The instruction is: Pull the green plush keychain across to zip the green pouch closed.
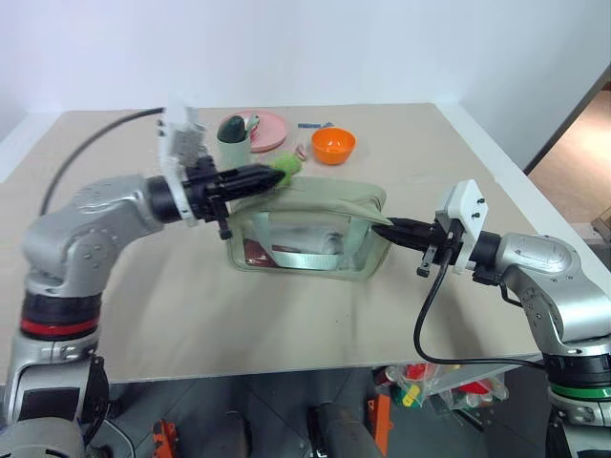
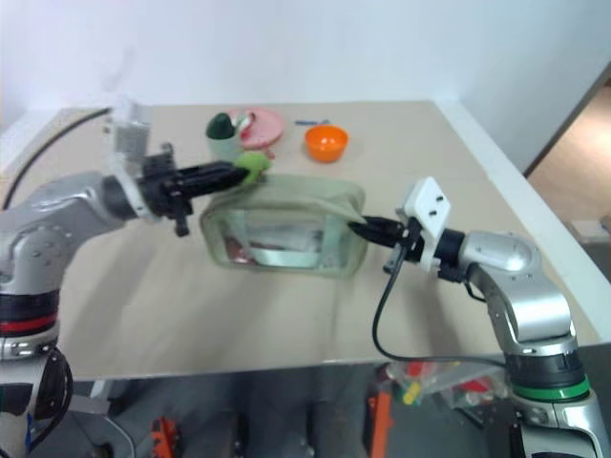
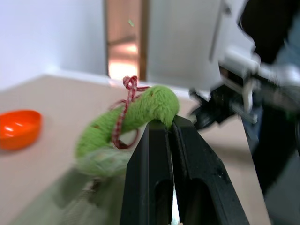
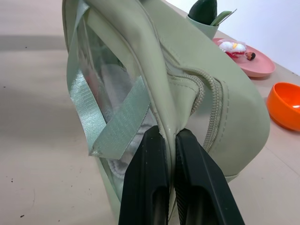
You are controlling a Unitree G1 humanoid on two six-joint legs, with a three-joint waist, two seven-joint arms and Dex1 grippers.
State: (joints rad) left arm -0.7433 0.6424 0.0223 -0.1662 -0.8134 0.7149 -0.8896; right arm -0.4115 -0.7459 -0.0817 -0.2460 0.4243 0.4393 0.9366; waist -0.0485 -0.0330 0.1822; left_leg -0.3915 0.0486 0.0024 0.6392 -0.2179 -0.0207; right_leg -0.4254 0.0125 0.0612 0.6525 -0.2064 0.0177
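The green pouch (image 1: 310,234) stands in the middle of the desk (image 1: 191,315); everything else here is best placed from it. The left tool (image 1: 270,176) is clamped on the green plush keychain (image 3: 136,119) at the pouch's top far corner on the robot's left; in the left wrist view its two black fingers (image 3: 150,168) are pressed together with the fuzzy plush pinched at their tips, a thin red-and-white cord looped round it. The right tool (image 1: 382,229) is closed on the pouch's fabric at the opposite end, jaws nipped tight on the seam just beside the zipper's end and the webbing strap.

To my eye the pull itself is the step in hand, and it will go best if the left tool draws the plush along the zipper line away from the right tool, keeping level with the pouch's top so the slider does not snag; the right tool should hold its end firm so the fabric stays taut and the pouch does not slide; the plush is soft, so the pinch could slip if the pull is jerky.

Beyond the pouch sit an orange bowl (image 1: 333,145) and a pink plate (image 1: 269,131).
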